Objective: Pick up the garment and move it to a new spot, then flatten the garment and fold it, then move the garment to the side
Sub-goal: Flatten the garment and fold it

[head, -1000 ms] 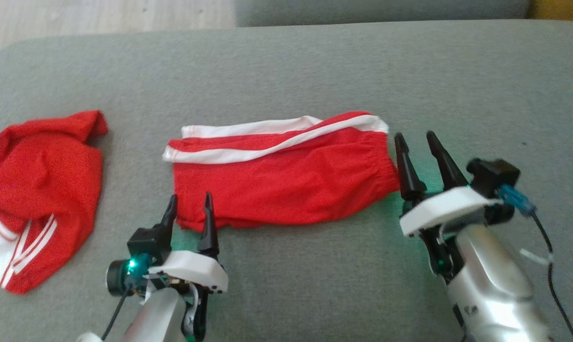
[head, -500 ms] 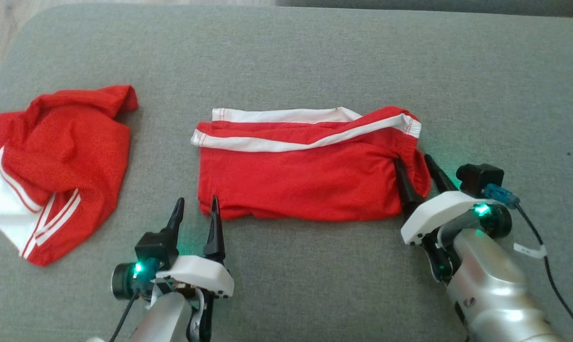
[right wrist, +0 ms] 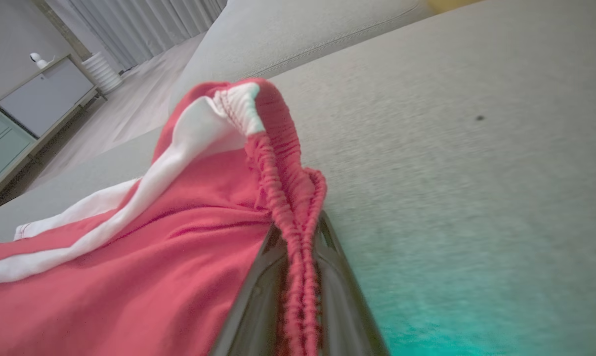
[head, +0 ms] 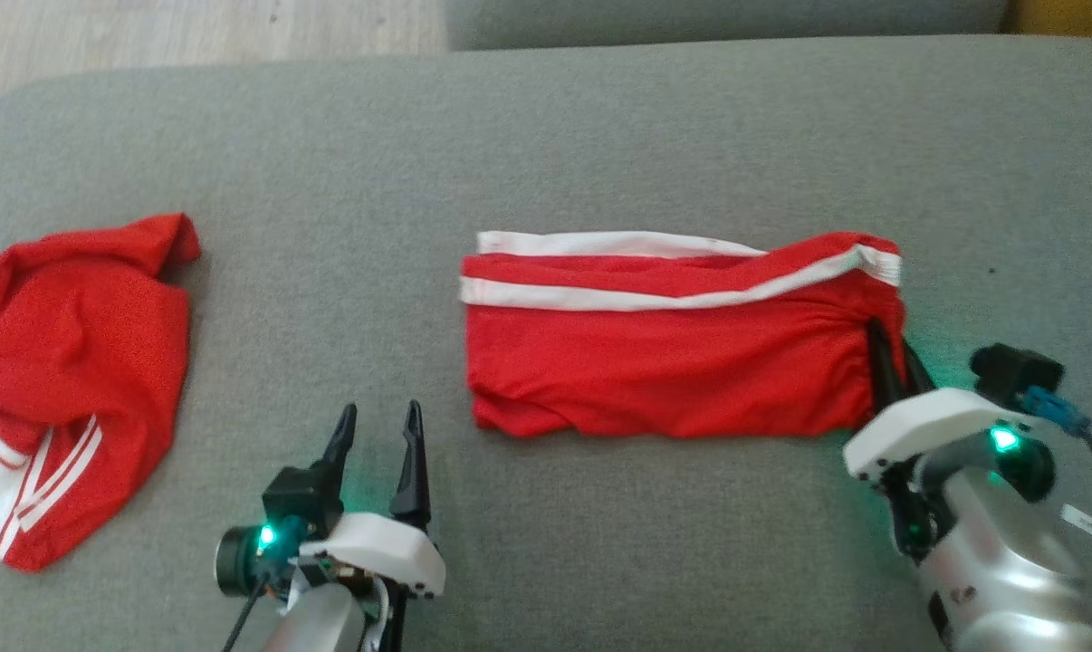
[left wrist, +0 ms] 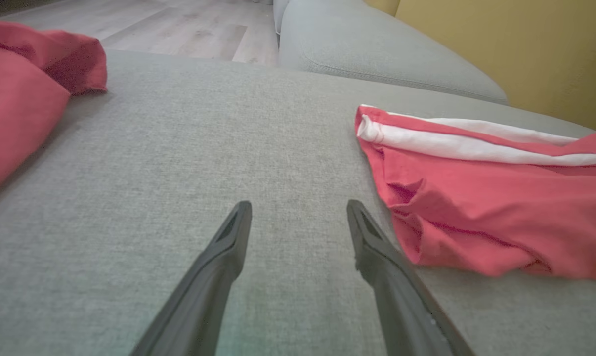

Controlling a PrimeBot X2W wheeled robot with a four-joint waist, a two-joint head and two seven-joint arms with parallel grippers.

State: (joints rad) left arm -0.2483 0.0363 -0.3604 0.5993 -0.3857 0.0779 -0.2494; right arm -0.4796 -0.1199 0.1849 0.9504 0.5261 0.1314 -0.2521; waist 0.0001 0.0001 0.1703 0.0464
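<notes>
Nearest, the left jaws stood wide and empty, near the folded garment's (head: 673, 362) near-left corner. The right jaws were pinched tight on its waistband (right wrist: 276, 188) at the right end, likely to drag it aside across the sofa cushion (head: 600, 136).

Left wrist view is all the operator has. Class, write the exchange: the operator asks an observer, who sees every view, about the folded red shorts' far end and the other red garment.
Operator: Is anything holding the folded shorts at the end I cannot see?
Observer: Yes. The right gripper has its jaws closed on the elastic waistband.
Operator: And the other red garment on my left, is it plain red?
Observer: No. The head view shows white stripes along its near edge.
</notes>
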